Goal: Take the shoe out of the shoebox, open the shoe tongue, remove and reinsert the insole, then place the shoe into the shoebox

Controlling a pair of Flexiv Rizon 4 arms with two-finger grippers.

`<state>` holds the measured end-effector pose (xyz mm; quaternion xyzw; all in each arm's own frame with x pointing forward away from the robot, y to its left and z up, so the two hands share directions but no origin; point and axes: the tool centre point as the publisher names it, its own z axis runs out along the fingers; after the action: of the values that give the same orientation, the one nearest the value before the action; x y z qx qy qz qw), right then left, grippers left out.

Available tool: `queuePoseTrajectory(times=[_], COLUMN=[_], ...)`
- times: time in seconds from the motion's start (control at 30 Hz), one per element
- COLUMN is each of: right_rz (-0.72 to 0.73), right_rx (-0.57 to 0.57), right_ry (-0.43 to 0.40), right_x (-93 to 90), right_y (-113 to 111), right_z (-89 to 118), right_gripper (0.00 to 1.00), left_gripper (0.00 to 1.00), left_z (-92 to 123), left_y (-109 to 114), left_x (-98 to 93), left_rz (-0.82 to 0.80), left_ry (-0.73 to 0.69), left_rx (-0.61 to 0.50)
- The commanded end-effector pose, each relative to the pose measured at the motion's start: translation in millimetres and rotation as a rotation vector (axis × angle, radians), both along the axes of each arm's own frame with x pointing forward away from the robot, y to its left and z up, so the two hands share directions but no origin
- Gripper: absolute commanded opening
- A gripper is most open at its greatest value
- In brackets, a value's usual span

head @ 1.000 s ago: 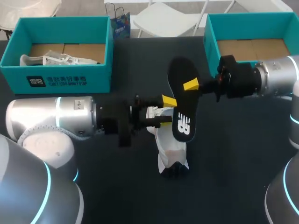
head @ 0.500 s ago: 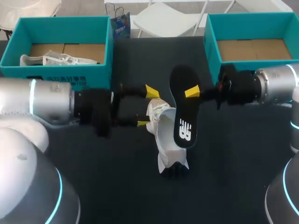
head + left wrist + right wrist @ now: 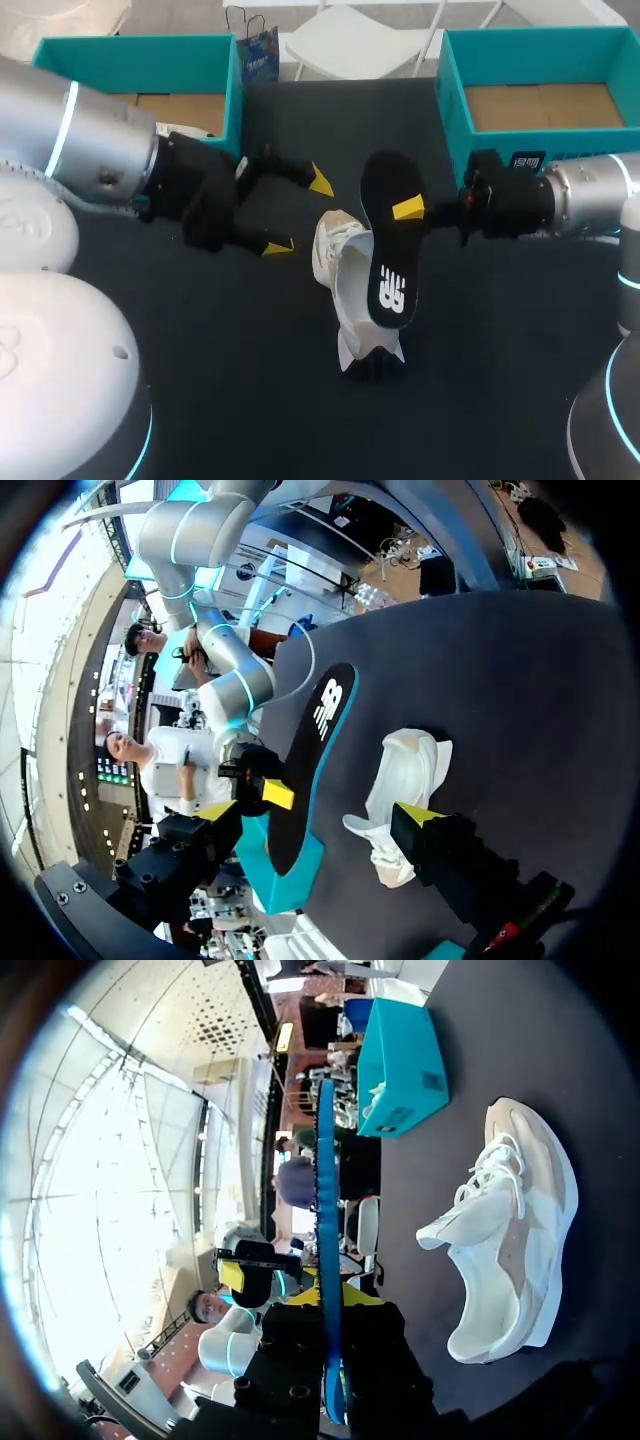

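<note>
We count two shoes [image 3: 345, 300], one insole [image 3: 390, 250], two shoeboxes and two end effectors.
One shoe: white and beige, laced, upright on the dark bench [image 3: 480, 360], outside both boxes.
Insole: black, teal-edged, bearing a white mark, raised over the shoe's right side and pinched by our right end effector [image 3: 405, 210].
Left end effector [image 3: 298, 214]: spread, empty, just left of the shoe.
Left shoebox [image 3: 130, 50] and right shoebox [image 3: 450, 80]: teal, open, beyond the shoe to either side.
</note>
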<state>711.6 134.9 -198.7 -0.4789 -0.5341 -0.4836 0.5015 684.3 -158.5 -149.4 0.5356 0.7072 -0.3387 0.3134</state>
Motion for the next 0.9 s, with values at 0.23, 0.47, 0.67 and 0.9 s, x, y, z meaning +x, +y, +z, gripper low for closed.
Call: queuePoseTrajectory(times=[0.23,0.47,0.67,0.9], right_rz=[0.031,0.051,0.064,0.073], right_rx=[-0.008,-0.02,-0.035,-0.041], right_ry=[0.001,0.01,0.015,0.015], right_x=[6.3,5.6,5.5,7.0], right_y=[4.8,6.8,8.8,11.4], right_z=[-0.2,-1.7,-2.0,-2.1], right_gripper=[0.0,0.0,0.0,0.0], left_gripper=[1.0,1.0,1.0,1.0], left_z=[3.4,12.8,24.5,29.8], left_y=[-5.0,-23.4,-34.6,-45.9], left_x=[3.0,7.7,14.6,22.5], left_rz=[-0.038,-0.022,-0.01,-0.048], left_ry=[0.065,0.091,0.082,0.105], left_rx=[0.314,0.504,0.661,0.784])
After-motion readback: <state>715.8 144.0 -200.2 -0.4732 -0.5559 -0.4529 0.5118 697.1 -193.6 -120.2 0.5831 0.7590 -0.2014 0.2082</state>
